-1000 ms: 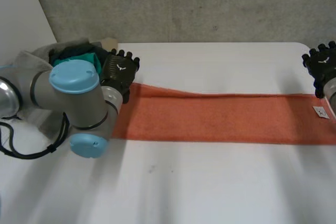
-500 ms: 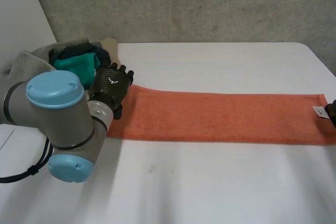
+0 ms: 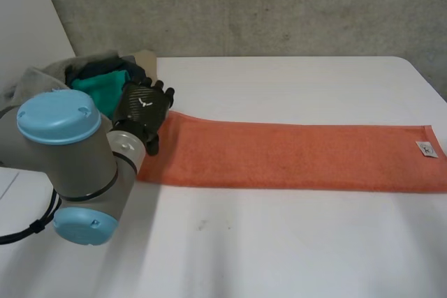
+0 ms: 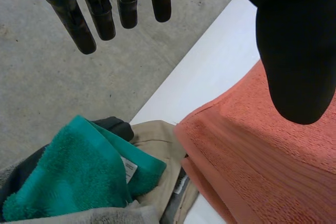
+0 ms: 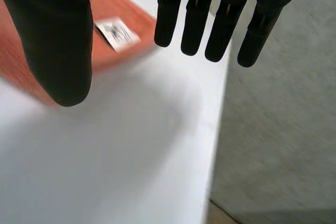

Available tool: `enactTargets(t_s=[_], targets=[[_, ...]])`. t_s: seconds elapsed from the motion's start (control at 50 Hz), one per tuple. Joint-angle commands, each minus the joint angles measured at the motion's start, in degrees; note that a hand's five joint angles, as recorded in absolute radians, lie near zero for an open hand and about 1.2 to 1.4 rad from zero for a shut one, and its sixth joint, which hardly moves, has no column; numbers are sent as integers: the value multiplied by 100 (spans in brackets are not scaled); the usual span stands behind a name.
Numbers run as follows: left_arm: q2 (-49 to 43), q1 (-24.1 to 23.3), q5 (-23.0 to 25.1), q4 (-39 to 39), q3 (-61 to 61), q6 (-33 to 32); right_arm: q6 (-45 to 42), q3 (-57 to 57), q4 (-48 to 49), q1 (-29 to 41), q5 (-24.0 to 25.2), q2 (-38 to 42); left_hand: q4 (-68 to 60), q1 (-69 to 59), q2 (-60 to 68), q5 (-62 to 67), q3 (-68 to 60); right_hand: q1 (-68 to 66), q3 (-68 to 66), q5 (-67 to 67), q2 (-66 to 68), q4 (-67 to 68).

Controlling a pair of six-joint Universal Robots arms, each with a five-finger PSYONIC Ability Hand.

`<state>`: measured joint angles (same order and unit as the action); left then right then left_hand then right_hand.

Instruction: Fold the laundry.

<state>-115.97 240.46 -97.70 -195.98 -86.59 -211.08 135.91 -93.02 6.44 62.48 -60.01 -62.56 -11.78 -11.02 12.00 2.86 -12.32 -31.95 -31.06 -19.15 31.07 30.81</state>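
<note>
Orange towel lying flat as a long strip across the white desk. One short end is under the left hand. The other end, marked by a white label, is close to the desk's side edge.

Hazards, as judged from this layout:
- (a) The left end lies just beside a pile of other laundry. A green towel and a beige cloth touch or nearly touch its corner, so a broad grasp there may gather a neighbour along with the strip.
- (b) That end shows two layers at its edge in the left wrist view, and a pinch on the upper layer alone would peel the layers apart.
- (c) The far long edge slants near the left end, so a fold made end to end would likely come out skewed.
- (d) The labelled end sits near the drop, and a sideways tug could pull it over.

Fingers of the left hand are straight and slightly apart, with the thumb wide above the cloth and nothing held. Contact between palm and towel cannot be told. Right hand has its fingers straight and side by side, thumb wide, nothing held, poised near the labelled corner.
</note>
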Motion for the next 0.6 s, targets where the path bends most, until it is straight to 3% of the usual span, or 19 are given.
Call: enactTargets(t_s=[0.02, 0.26, 0.28, 0.3, 0.32, 0.44, 0.54, 0.6], targets=[[39, -16, 14, 8, -51, 137, 313, -85, -169, 45, 280, -20, 156, 81, -178, -264, 211, -33, -122, -313, 122, 148], [162, -16, 49, 34, -112, 374, 278, 100, -186, 194, 262, 631, 156, 81, -178, -264, 211, -737, -826, -1017, 825, 851], [162, -16, 49, 25, -121, 374, 278, 109, -195, 194, 262, 666, 156, 81, -178, -264, 211, -1423, -1512, -1703, 1511, 1537], [162, -16, 49, 34, -121, 374, 287, 135, -178, 186, 271, 675, 156, 81, -178, -264, 211, -4494, -4583, -4774, 4582, 4608], [162, -16, 49, 34, -121, 383, 287, 144, -152, 177, 262, 657, 156, 81, -178, -264, 211, -4802, -4890, -5082, 4890, 4916], [276, -16, 49, 52, -130, 383, 120, 153, 437, 142, -335, 517, 156, 81, -178, -264, 211, -4805, -4894, -5085, 4893, 4919], [469, -8, 49, 52, -191, 383, -528, 389, 525, -42, -1019, 200, 173, 98, -195, -281, 228, -4805, -4894, -5085, 4893, 4919], [566, 10, 49, 43, -244, 383, -889, 416, 525, -52, -1153, 148, 156, 81, -178, -264, 211, -4805, -4894, -5085, 4893, 4919]])
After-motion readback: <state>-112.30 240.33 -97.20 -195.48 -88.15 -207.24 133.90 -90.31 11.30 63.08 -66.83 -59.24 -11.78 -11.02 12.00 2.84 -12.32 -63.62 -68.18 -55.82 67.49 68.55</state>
